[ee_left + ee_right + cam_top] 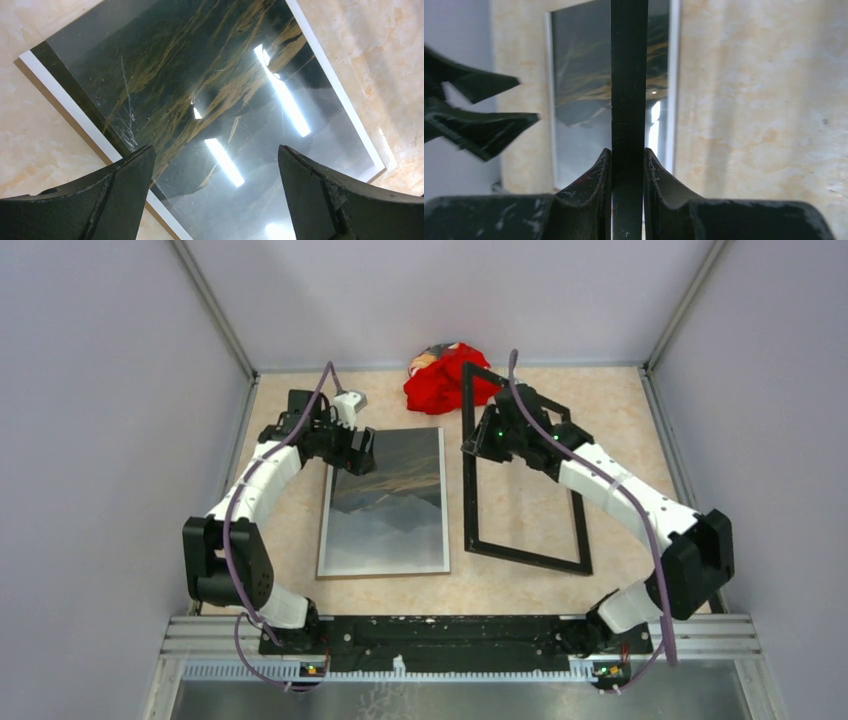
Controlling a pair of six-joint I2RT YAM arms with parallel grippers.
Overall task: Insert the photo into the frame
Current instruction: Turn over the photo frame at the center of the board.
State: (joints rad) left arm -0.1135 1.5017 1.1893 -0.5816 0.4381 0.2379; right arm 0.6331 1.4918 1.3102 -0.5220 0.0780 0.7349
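Right gripper clamped on frame rail, photo beyond its tips. Left gripper wide open, empty, photo just below. Should lower frame squarely, edges aligned.

You have nothing to read here — no text, label, brand, number or sign is legible in any view. The photo carries only its landscape inside white margins, and the frame is plain black — scuffs on it, no letters.
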